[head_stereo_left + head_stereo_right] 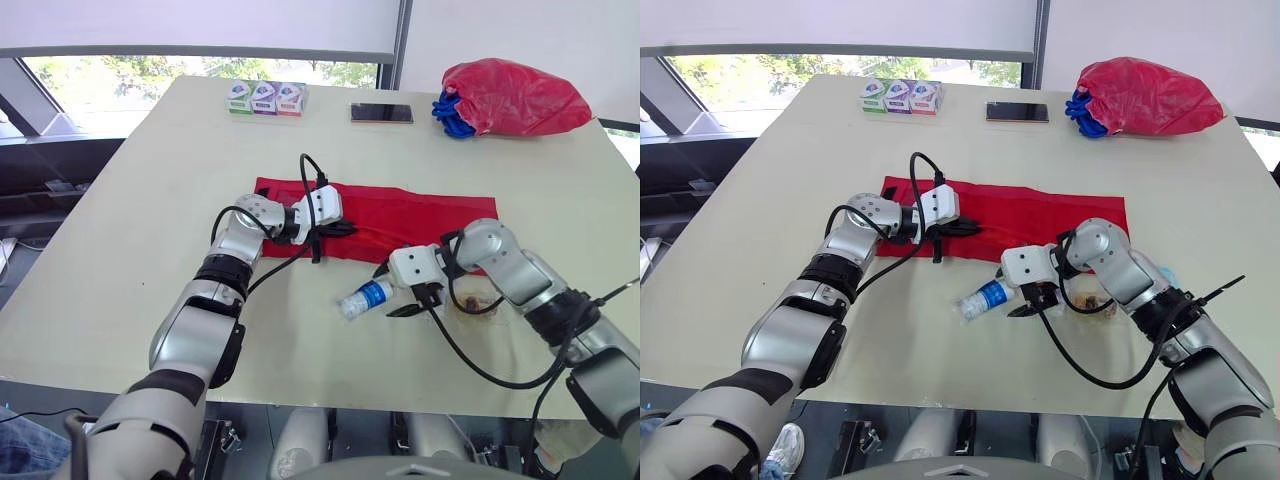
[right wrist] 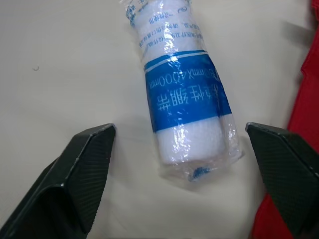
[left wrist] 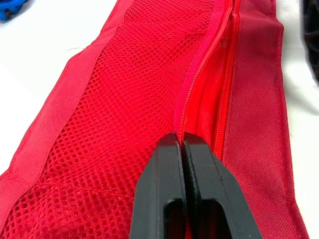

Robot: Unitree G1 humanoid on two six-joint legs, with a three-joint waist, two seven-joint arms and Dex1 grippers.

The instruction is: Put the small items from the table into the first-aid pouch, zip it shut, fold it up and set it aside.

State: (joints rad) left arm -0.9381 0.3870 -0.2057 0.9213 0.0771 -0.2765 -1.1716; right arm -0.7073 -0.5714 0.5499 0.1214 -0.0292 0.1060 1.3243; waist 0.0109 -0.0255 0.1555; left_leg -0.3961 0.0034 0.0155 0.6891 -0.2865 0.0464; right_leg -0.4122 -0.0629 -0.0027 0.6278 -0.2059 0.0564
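The red first-aid pouch (image 1: 400,215) lies unfolded flat across the middle of the table, its zipper open along the mesh pocket (image 3: 124,99). My left gripper (image 1: 340,228) rests on the pouch's left part, its fingers pressed together on the zipper edge (image 3: 183,142). A small bandage roll (image 1: 365,298) in clear wrap with a blue label lies on the table just in front of the pouch. My right gripper (image 2: 179,130) is open, one finger on each side of the roll's near end (image 2: 194,154), not touching it.
Three small boxes (image 1: 265,97) and a phone (image 1: 381,113) sit at the table's far edge. A red bag (image 1: 510,97) with blue cord (image 1: 450,115) lies at the far right. A small brownish item (image 1: 480,300) rests beside my right forearm.
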